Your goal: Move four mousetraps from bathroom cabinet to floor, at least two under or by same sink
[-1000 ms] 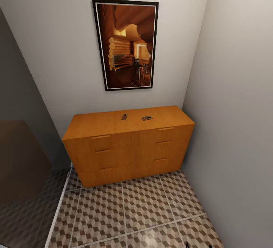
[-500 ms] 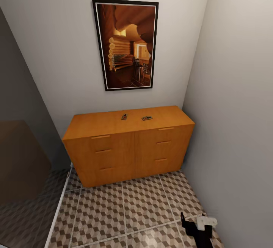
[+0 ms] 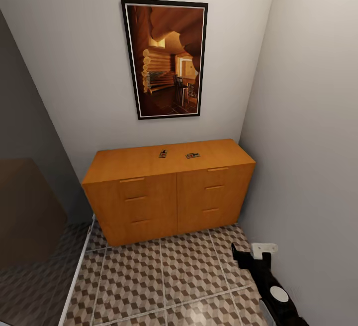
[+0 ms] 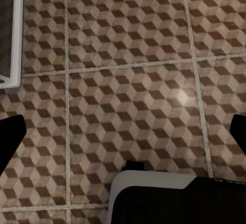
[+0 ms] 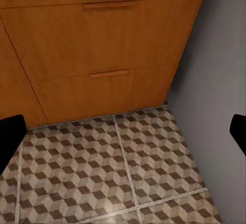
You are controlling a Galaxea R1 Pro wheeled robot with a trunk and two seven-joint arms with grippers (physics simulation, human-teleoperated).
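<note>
Two mousetraps (image 3: 163,154) (image 3: 192,155) lie on the cabinet (image 3: 169,191) top. The right gripper (image 3: 242,254), low beside the wall, appears wide open and empty. Risk: reaching upward may strike the cabinet front.

Soft even light, faint floor (image 4: 154,55) glare

2 mousetraps (image 3: 163,154) (image 3: 192,155) on cabinet (image 3: 169,196) top | R gripper (image 3: 237,253) low by wall
</note>
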